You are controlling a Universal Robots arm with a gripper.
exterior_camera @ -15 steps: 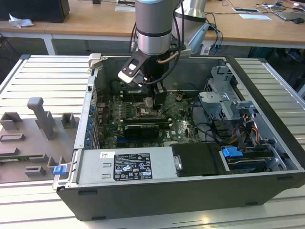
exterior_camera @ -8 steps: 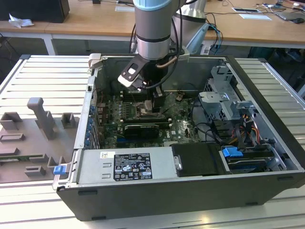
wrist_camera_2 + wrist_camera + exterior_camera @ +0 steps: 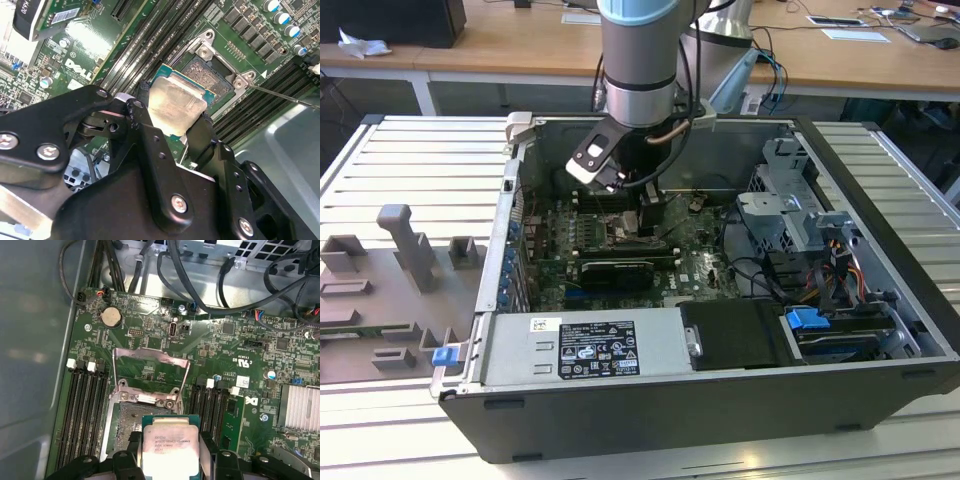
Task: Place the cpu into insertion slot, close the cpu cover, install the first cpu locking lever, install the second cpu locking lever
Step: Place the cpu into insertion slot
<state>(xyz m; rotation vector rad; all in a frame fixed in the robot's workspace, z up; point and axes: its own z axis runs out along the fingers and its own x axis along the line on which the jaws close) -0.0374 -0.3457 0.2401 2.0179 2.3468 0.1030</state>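
We see the case (image 3: 670,425) open on top, and the arm (image 3: 638,70) drops through that opening at the frame's middle. Toward the exterior view's right, a drive cage (image 3: 790,210) and cables (image 3: 760,280) crowd the board. Along the lower edge the power supply (image 3: 585,350) walls it in, a card (image 3: 615,272) just beyond. In the first wrist view the cover (image 3: 150,355) stands raised beyond the slot (image 3: 125,415), which lies open from above. The cpu (image 3: 167,447), held in the gripper (image 3: 170,457), hangs over its near part.

The jaws clamp the cpu (image 3: 176,107) close by the open insertion slot (image 3: 209,70).
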